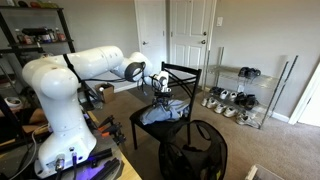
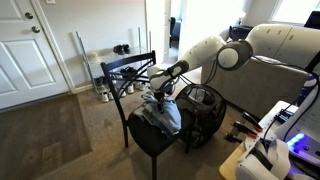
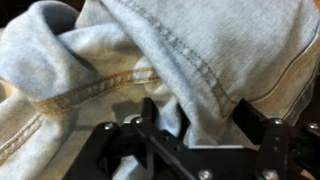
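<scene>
Item: jeans (image 3: 110,60), pale blue denim, heaped on the seat of a black chair (image 2: 127,66). My jaws: set wide, astride one raised fold; whether they pinch it, I cannot tell. Adjacent: black hamper (image 1: 195,150).

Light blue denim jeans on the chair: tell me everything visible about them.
The light blue denim jeans lie crumpled in a loose heap on the seat of the black chair. The cloth looks faded, with tan stitched seams. One fold stands between the fingers of the black hand; whether it is pinched is unclear.
</scene>
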Robot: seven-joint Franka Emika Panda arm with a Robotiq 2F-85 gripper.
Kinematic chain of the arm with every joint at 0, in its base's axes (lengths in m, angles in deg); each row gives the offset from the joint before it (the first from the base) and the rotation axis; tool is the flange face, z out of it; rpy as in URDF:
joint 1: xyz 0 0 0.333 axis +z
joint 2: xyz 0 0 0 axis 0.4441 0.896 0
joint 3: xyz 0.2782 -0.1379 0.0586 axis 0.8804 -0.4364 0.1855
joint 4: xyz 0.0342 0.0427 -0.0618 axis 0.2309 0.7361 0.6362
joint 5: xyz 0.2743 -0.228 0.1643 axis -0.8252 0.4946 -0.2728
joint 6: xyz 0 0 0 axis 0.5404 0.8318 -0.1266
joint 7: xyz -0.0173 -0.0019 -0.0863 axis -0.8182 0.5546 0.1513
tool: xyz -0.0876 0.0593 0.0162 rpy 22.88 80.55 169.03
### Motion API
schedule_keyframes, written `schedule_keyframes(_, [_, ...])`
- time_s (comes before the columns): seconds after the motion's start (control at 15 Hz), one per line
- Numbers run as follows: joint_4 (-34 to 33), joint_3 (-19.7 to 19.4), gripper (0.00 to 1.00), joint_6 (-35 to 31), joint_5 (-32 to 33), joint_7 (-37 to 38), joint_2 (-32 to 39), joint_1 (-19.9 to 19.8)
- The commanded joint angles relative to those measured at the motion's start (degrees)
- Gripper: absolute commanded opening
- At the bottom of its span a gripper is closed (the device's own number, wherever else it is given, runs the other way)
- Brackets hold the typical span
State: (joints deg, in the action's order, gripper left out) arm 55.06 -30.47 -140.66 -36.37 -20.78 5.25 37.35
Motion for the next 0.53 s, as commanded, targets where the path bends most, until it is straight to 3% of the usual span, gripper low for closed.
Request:
schedule_keyframes(0.0, [0.02,-1.44,0.53,0.49,-1.49,-2.48,-0.03,0.74])
schedule_keyframes(0.47, [-0.7,-2.3,0.1,0.12,-1.45,-1.79,-0.07,0.83])
